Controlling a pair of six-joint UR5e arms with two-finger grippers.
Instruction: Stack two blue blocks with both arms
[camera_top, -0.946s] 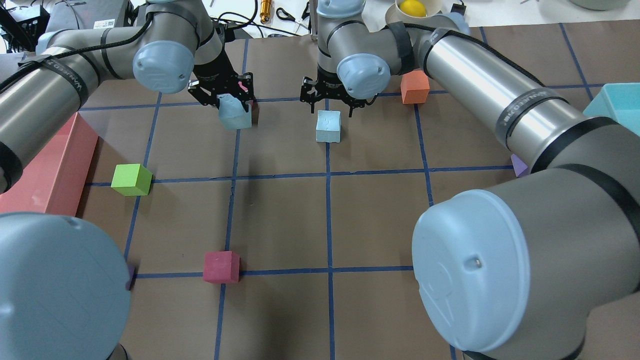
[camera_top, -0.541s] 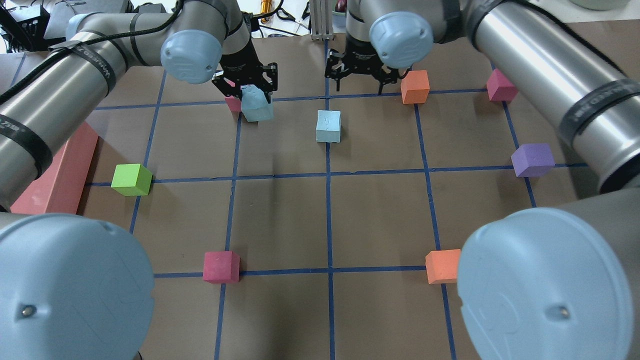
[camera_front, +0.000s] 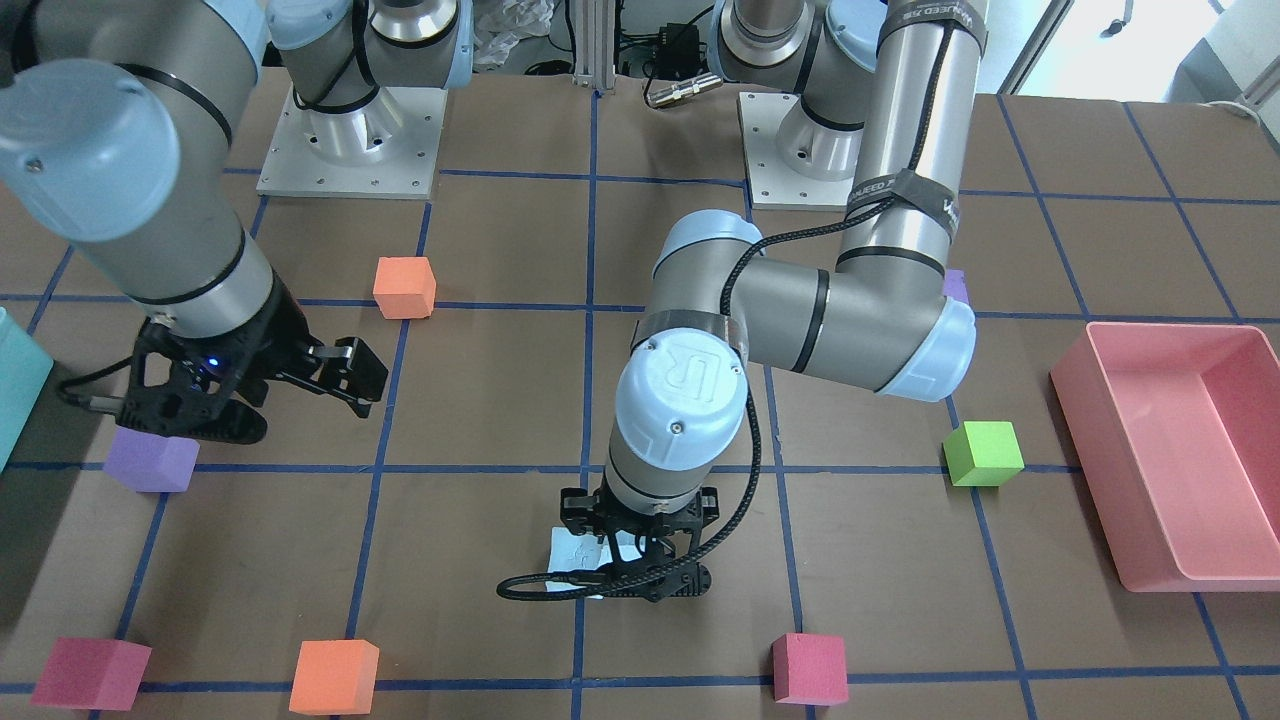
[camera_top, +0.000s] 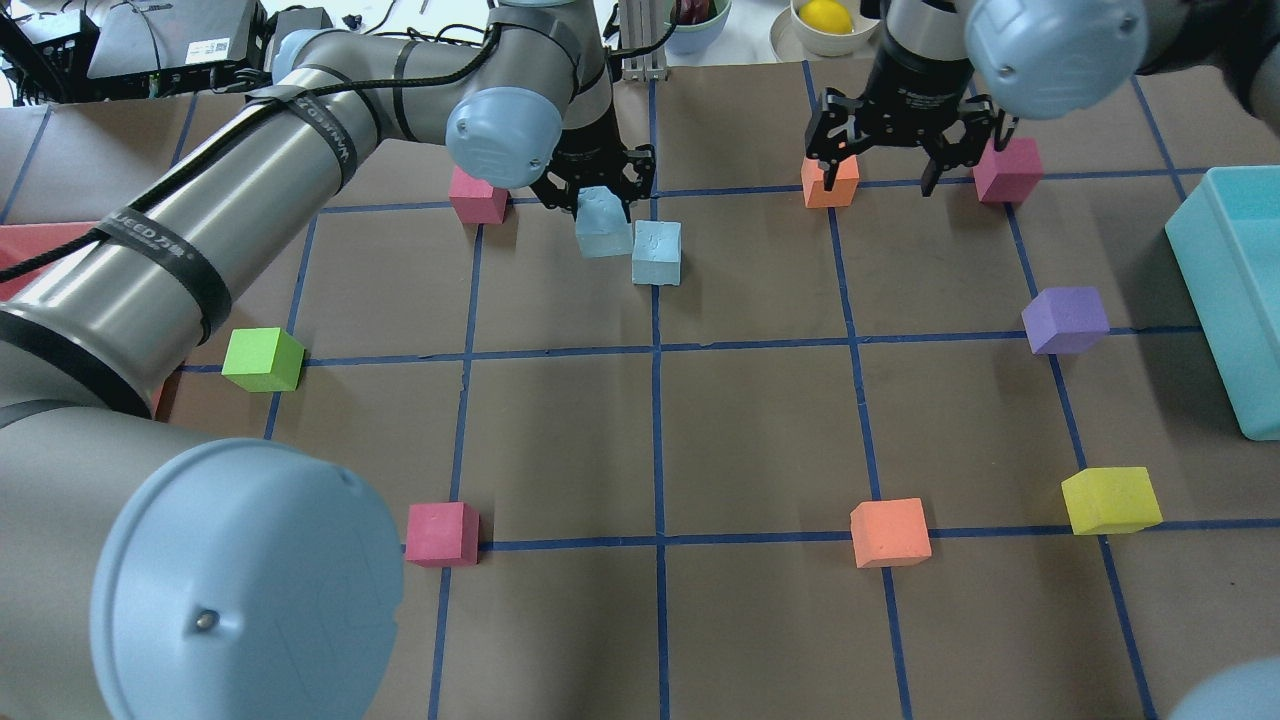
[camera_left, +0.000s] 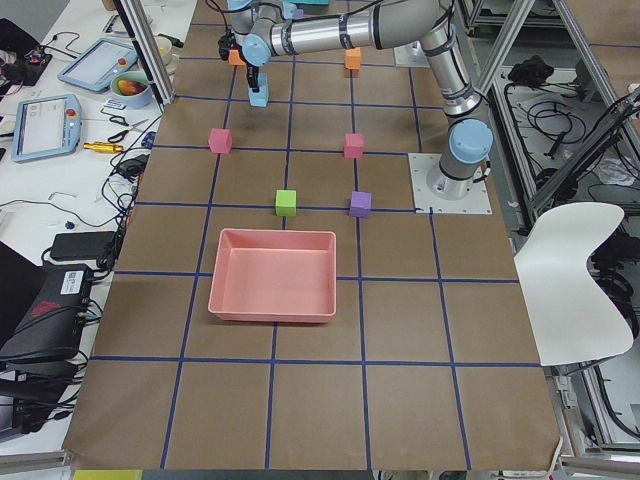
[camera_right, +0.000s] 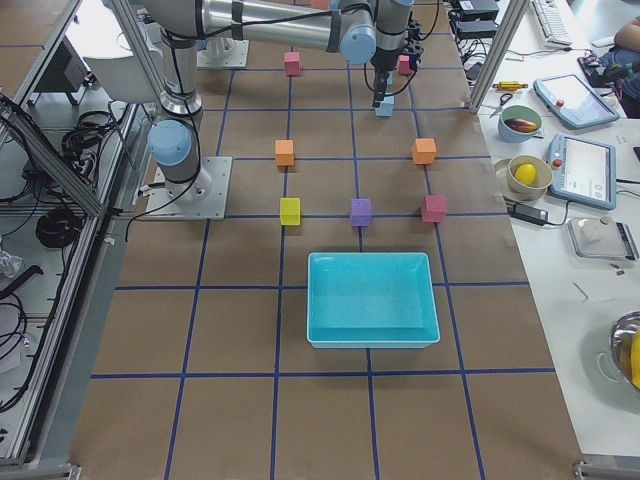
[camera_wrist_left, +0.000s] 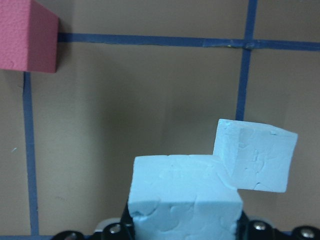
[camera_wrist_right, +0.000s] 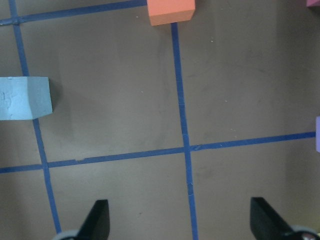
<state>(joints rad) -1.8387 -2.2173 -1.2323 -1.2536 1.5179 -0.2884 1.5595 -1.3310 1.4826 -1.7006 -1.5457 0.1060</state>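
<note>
My left gripper (camera_top: 600, 200) is shut on one pale blue block (camera_top: 603, 228) and holds it off the table. The block hangs just left of the second blue block (camera_top: 656, 252), which rests on the table by a tape crossing. In the left wrist view the held block (camera_wrist_left: 185, 200) fills the bottom and the resting block (camera_wrist_left: 255, 155) lies just beyond it to the right. My right gripper (camera_top: 905, 150) is open and empty, hovering high over bare table. Its fingers (camera_wrist_right: 97, 217) stand wide apart in the right wrist view.
A teal bin (camera_top: 1230, 300) stands at the right edge and a pink tray (camera_front: 1160, 440) on my left. Pink blocks (camera_top: 478, 195) (camera_top: 1005, 170) (camera_top: 442, 533), green (camera_top: 262, 358), purple (camera_top: 1065, 320), yellow (camera_top: 1110, 500) and orange (camera_top: 888, 532) blocks are scattered around.
My left gripper has carried its blue block rightward, up to the resting blue block. My right gripper has moved from above that block away to the right and higher up.
</note>
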